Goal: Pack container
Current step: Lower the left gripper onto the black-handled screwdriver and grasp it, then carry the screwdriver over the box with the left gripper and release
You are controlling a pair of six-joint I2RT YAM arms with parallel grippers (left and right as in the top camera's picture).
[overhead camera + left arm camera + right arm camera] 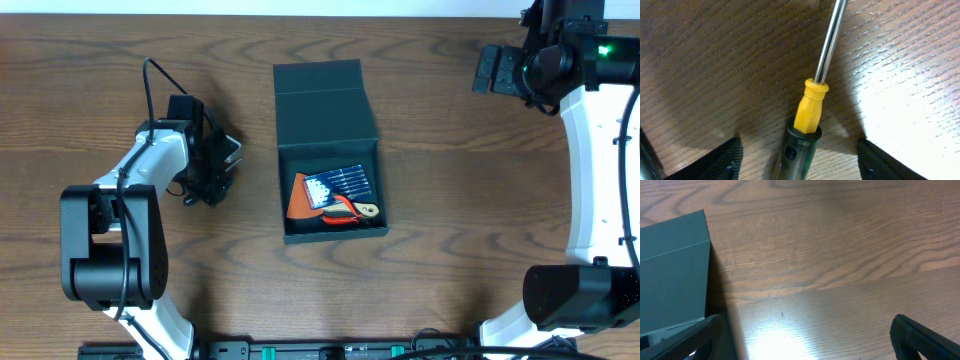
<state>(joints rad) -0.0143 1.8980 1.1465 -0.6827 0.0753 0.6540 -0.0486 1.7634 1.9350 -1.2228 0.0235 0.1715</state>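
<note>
The container [322,100] is a dark teal square box lying in the middle of the table with its flap lid folded back. Inside are a blue pack of small bits [338,184], an orange piece [300,200] and red-handled pliers [345,213]. My left gripper [215,165] hangs low over the table left of the box. In the left wrist view a screwdriver [810,107] with a yellow collar, steel shaft and dark handle lies between the fingers [725,160], with a gap on each side; my left gripper [799,150] is closing. My right gripper [490,70] is open at the back right.
In the right wrist view the container's lid [672,270] is at the left, beside my right gripper [805,325], with bare wood grain between the fingers. The arm bases [100,260] stand at the front left and front right [580,295].
</note>
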